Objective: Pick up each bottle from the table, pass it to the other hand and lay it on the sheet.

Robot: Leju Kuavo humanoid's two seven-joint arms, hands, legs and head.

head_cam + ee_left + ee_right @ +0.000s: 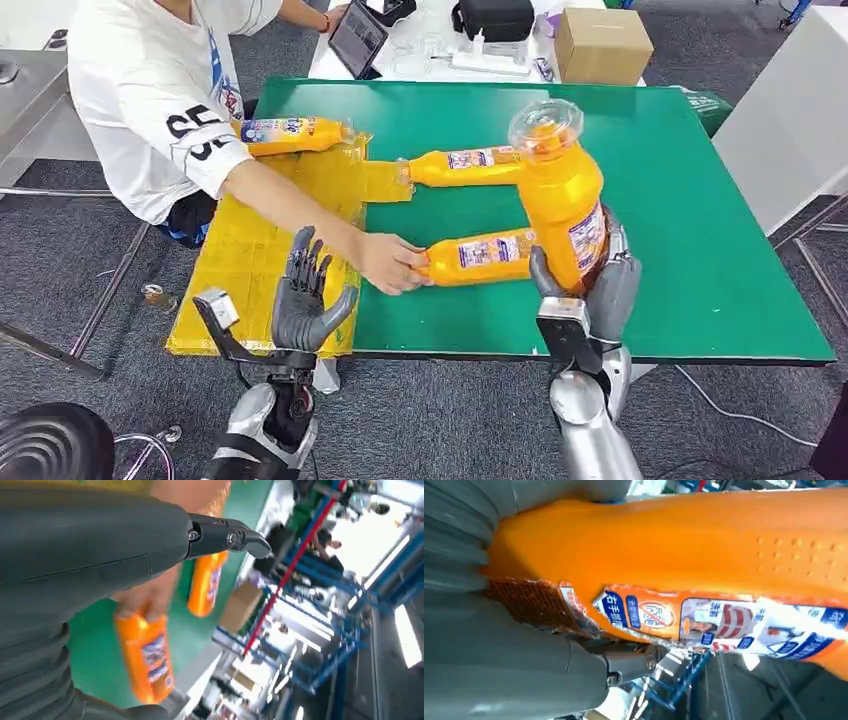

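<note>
Four orange bottles show. Leftmost, one bottle [290, 133] lies on the yellow sheet [245, 255], its blue-and-white label too small to read. Below it the left hand [305, 300] hovers empty, fingers spread. A person's hand [385, 262] grips a lying bottle [480, 255] on the green table [700, 200]; another bottle [465, 166] lies behind. Rightmost, the right hand [590, 290] holds an upright bottle [560, 195], whose label carries blue characters, unreadable.

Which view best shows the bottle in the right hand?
Head view: the right hand grips the bottle upright, cap and upper body visible. Right wrist view shows its label and orange body close up. In the left wrist view I cannot identify it.
</note>
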